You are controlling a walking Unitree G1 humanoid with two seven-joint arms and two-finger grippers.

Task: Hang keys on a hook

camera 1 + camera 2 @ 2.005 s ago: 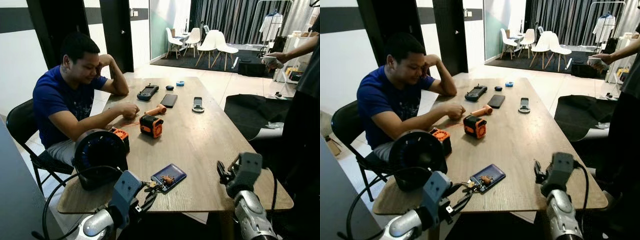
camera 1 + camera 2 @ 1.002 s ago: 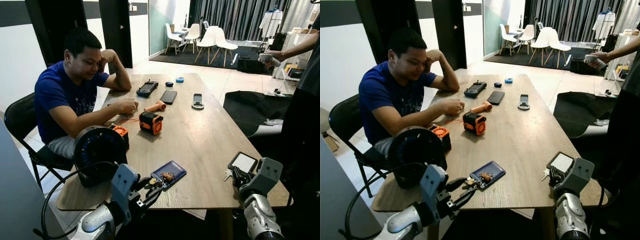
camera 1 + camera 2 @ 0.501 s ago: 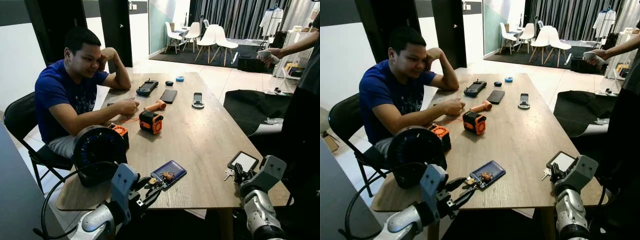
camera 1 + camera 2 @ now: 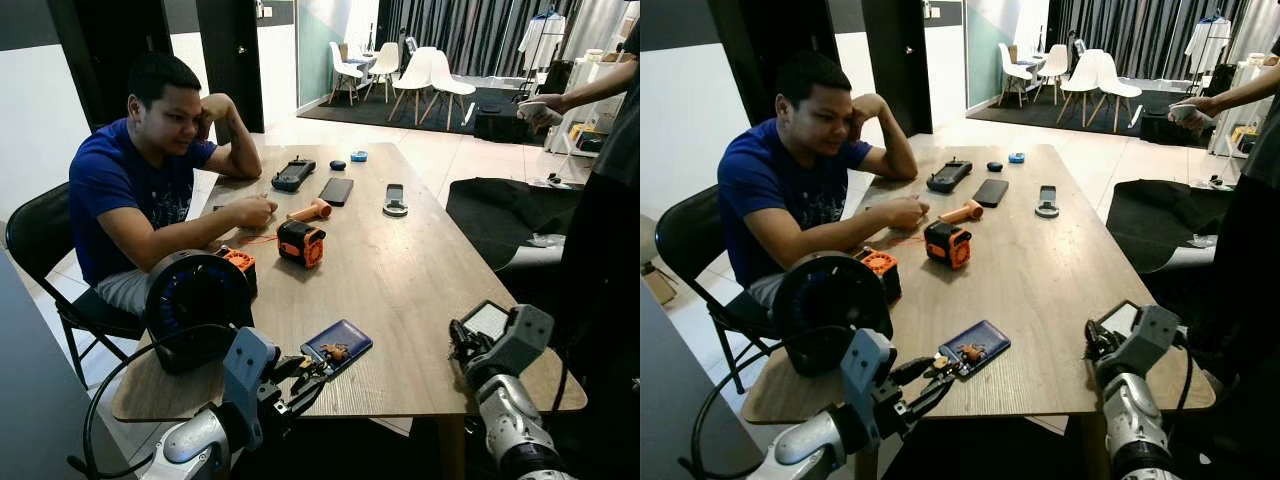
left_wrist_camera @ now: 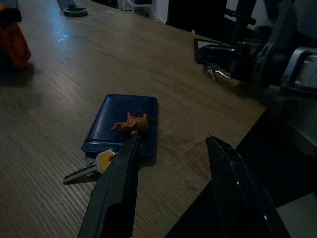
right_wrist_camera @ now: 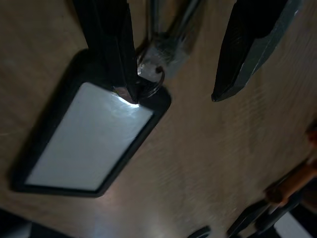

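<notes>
At the near right edge of the wooden desk (image 4: 400, 270), our right gripper (image 6: 176, 74) hangs spread over the keys (image 6: 168, 42), one finger (image 6: 111, 47) touching the ring where they join a black-framed white tag (image 6: 86, 141); nothing is grasped. The key blades run out of frame in the right wrist view and are blurred. In the head views our own wrist covers most of the bunch, leaving much of the tag in view.

Our left gripper (image 5: 171, 166) is released too, poised at the near edge beside a blue card holder (image 5: 123, 124) bearing a small orange charm (image 5: 131, 122) and a second key (image 5: 91, 167).

A seated person (image 4: 140, 190) in a blue shirt, a large black spool (image 4: 195, 305), an orange tape measure (image 4: 302, 243) and phones crowd the far desk. A standing figure (image 4: 605, 200) is cut off at right.
</notes>
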